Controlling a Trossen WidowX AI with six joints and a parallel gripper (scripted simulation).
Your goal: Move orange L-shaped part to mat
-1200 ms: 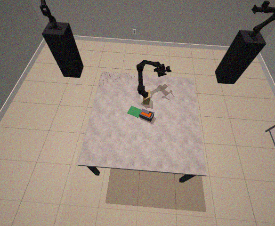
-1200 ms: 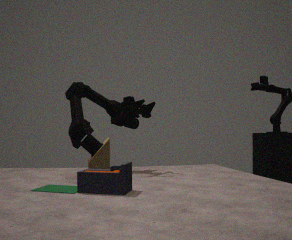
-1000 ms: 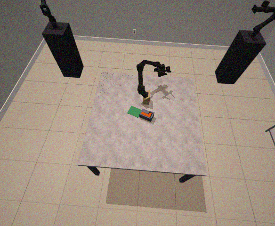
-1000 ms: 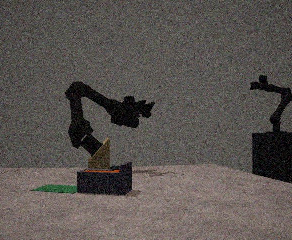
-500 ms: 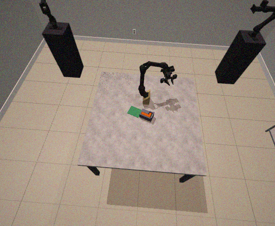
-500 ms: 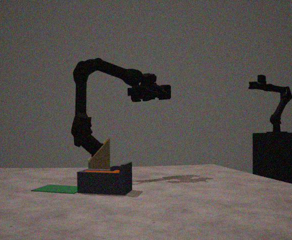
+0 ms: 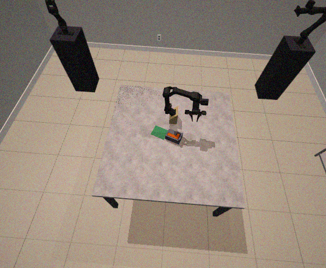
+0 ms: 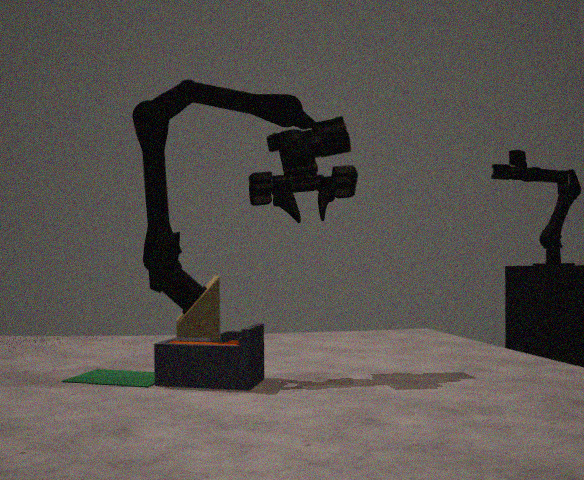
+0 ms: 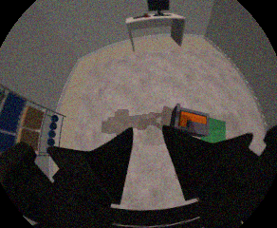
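The orange L-shaped part lies in the pocket of the grey tray, with no raised end to be seen. The green mat lies on the table against the tray's side. My gripper points down, high above the table and off to the side of the tray away from the mat. Its fingers stand partly apart with nothing between them.
The arm's wedge-shaped tan base mount stands close behind the tray. Two black pedestals with other arms stand beyond the table. A shelf rack shows at the left of the wrist view.
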